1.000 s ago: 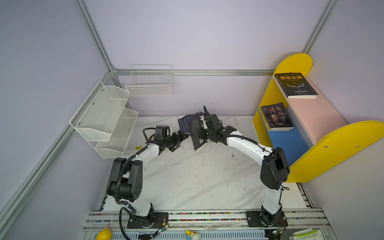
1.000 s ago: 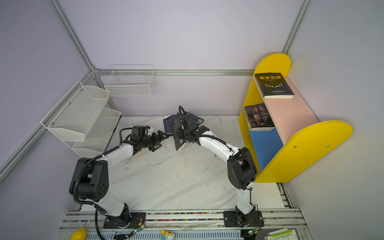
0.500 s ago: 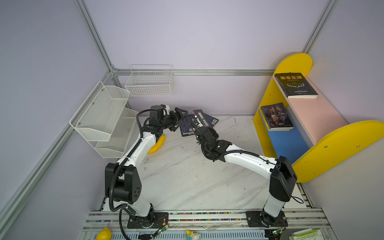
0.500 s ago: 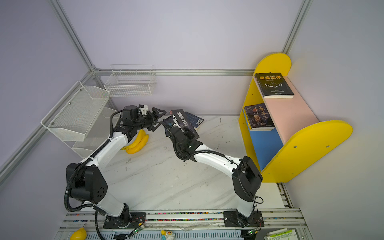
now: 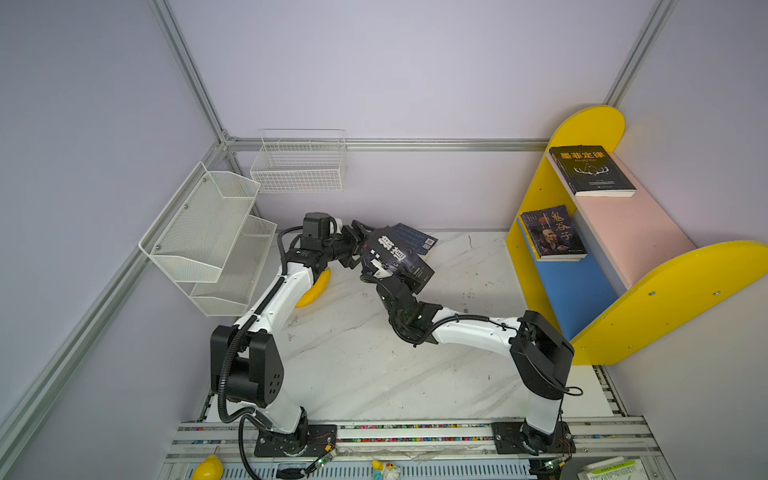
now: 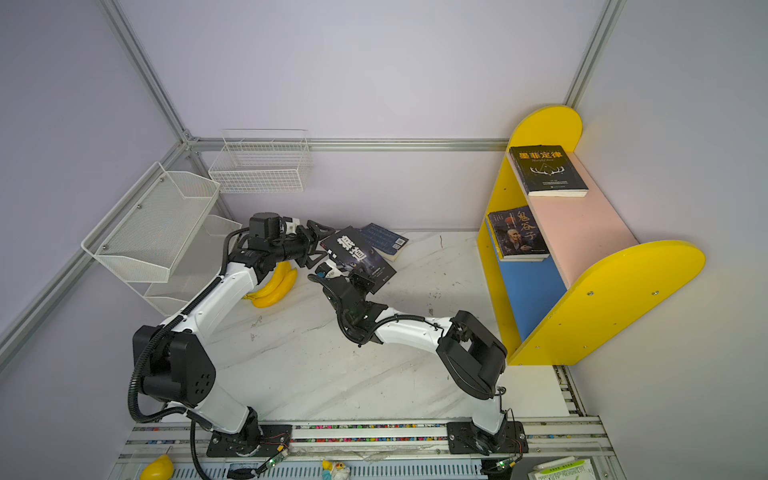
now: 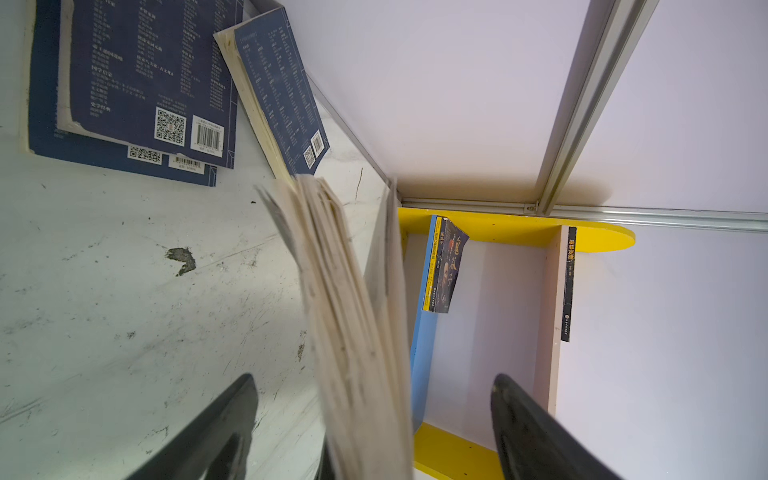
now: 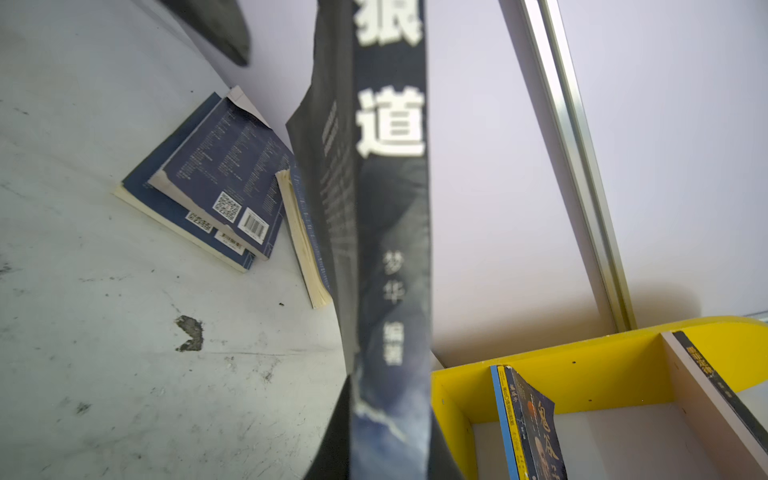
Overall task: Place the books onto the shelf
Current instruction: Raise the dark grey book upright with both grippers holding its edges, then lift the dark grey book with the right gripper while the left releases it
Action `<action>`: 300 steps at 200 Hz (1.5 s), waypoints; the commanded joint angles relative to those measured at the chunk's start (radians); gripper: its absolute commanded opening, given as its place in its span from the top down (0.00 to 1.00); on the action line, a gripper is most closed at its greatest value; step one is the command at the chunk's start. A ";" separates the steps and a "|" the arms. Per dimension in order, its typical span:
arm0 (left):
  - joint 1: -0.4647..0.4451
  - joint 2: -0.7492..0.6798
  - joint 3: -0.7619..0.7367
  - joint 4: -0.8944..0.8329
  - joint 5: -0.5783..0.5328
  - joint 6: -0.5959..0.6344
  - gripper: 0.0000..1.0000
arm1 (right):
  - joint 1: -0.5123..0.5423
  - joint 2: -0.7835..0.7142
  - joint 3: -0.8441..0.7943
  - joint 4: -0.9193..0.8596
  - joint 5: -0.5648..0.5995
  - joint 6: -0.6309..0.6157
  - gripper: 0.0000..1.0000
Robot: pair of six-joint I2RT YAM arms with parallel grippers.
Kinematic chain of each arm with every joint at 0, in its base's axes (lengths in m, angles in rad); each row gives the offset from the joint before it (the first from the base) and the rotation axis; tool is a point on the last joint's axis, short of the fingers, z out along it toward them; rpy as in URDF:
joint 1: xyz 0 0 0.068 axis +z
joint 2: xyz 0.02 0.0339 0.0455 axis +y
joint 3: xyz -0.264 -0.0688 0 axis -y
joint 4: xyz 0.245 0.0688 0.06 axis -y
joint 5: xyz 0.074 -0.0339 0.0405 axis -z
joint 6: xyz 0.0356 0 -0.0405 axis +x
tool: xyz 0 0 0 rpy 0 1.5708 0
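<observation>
Listing what we find, item by item.

- **Right gripper** (image 5: 376,271): jaws pinched onto an edge of a black paperback with a white title (image 5: 397,257). We see it held clear of the white marble tabletop (image 5: 374,374), tilted, near the rear wall.
- **Left gripper** (image 5: 360,246): jaws spread, one finger (image 7: 216,428) to each side of that paperback's fanned page edge. Neither touches it in the wrist view.
- **Three navy paperbacks** (image 7: 141,79): back covers up on the table just behind the held one, two stacked and the third tilted beside them.
- **Two-tier wooden shelf with rounded yellow side panels** (image 5: 681,286): at the right, well apart from both grippers.
  - We count a black book with an orange title (image 5: 590,170) flat on its pink upper board (image 5: 640,237).
  - A dark portrait-cover book (image 5: 552,232) sits on its blue lower board (image 5: 577,299), resting on a yellow-spined book (image 8: 510,415).
- **Yellow bananas** (image 6: 276,286): on the table, partly hidden by the left arm.
</observation>
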 commanded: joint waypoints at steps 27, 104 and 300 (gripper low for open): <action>-0.009 0.025 0.072 0.002 0.021 -0.022 0.32 | 0.012 0.019 0.019 0.107 0.014 -0.048 1.00; -0.011 0.044 0.103 -0.067 -0.013 0.073 0.85 | 0.015 0.045 0.026 0.100 0.015 -0.013 0.91; 0.028 0.240 0.583 0.307 0.175 0.133 0.99 | -0.543 -0.309 -0.106 0.133 -1.518 1.743 0.10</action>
